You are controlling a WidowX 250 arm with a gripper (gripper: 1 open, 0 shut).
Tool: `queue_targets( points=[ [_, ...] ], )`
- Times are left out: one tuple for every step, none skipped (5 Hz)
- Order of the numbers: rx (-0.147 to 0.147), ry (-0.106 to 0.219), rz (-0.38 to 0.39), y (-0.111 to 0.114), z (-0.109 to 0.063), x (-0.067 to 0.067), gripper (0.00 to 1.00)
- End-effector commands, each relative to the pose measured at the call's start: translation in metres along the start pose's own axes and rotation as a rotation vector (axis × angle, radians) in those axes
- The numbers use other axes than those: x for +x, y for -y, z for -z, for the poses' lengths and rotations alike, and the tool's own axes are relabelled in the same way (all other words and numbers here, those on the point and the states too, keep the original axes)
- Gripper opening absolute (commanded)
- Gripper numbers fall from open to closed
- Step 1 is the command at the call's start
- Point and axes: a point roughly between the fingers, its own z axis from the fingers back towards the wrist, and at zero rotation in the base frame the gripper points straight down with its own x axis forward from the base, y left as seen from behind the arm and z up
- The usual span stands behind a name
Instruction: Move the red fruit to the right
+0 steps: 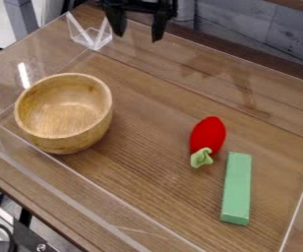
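Note:
The red fruit (pixel 209 135) lies on the wooden table, right of centre, its light green stem end pointing toward the near edge. My gripper (pixel 137 25) hangs at the far top edge of the camera view, well behind and left of the fruit. Its two dark fingers stand apart and hold nothing, so it is open.
A wooden bowl (pixel 65 111) sits at the left. A long flat green block (pixel 236 187) lies just right of and nearer than the fruit. Low clear plastic walls (pixel 299 202) ring the table, with a clear corner piece (pixel 91 34) at the back left.

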Motion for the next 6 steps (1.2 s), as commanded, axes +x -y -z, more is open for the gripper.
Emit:
queue_targets(
  points=[
    [0.020, 0.055, -0.048, -0.014, -0.007, 0.017, 1.00],
    [0.025, 0.053, -0.060, -0.021, -0.007, 0.024, 1.00],
    [0.040, 0.049, -0.041, -0.023, -0.005, 0.025, 1.00],
    [0.034, 0.044, -0.007, -0.020, 0.004, 0.030, 1.00],
    [0.030, 0.041, 0.023, -0.019, 0.012, 0.034, 1.00],
    [0.027, 0.036, 0.011, -0.020, -0.003, 0.040, 1.00]
  ],
)
